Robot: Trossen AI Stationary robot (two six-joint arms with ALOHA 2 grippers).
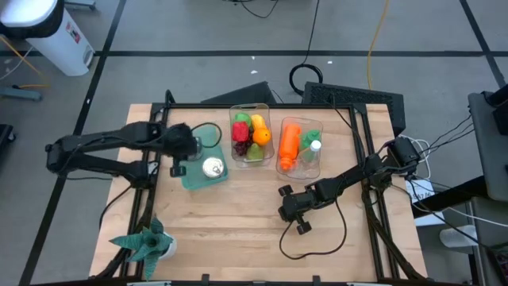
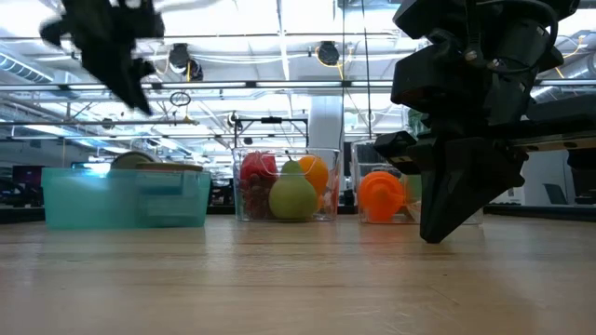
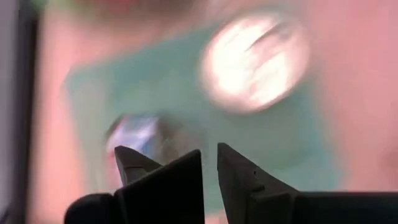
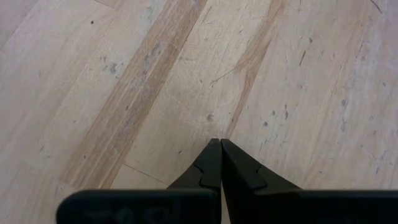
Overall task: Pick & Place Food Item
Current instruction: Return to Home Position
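Note:
A teal tray (image 1: 198, 176) lies on the left half of the wooden table, and a round whitish food item (image 1: 212, 167) lies in it. The left wrist view shows that item (image 3: 255, 62) blurred, on the tray (image 3: 186, 87). My left gripper (image 3: 210, 158) is shut and holds nothing. It hangs above the tray's left part (image 1: 189, 149), well clear of the tray in the low view (image 2: 140, 98). My right gripper (image 1: 286, 205) is shut at mid-table, pointing steeply down with its tips at the tabletop (image 2: 433, 234) over bare wood (image 4: 219, 144). My right gripper's shut tips stand at the level of the tabletop (image 4: 211, 112). I cannot tell whether they touch it.
Two clear bins stand at the far middle of the table. One holds several fruits (image 1: 250, 133). The other holds an orange item and a small bottle (image 1: 298, 147). A small green plant (image 1: 147, 242) stands at the near left corner. A cable (image 1: 317, 238) loops over the wood near the right arm.

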